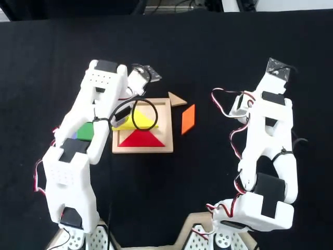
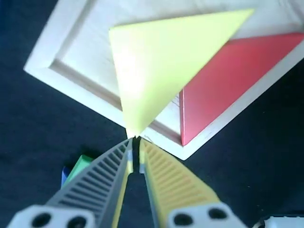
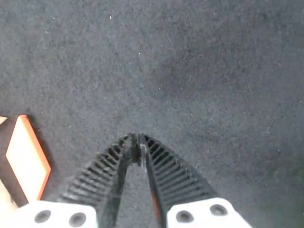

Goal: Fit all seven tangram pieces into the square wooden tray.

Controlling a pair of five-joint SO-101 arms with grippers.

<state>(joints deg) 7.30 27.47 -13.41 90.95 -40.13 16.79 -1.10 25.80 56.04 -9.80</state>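
The square wooden tray (image 1: 143,150) lies at mid-table with a red triangle (image 1: 141,139) flat in its near part. A yellow triangle (image 1: 143,122) is tilted over the tray. My left gripper (image 1: 118,120) is shut on its corner at the tray's left side. In the left wrist view the left gripper (image 2: 135,142) pinches the tip of the yellow triangle (image 2: 161,61) above the tray's rim (image 2: 47,71), beside the red triangle (image 2: 228,76). My right gripper (image 3: 137,142) is shut on nothing over the black cloth, right of an orange parallelogram (image 3: 26,156).
The orange parallelogram (image 1: 188,119) and a tan triangle (image 1: 177,100) lie just right of the tray. A green piece (image 1: 85,131) and a blue piece (image 1: 74,135) sit left of the tray, partly under the left arm. The right arm (image 1: 268,135) stands over bare black cloth.
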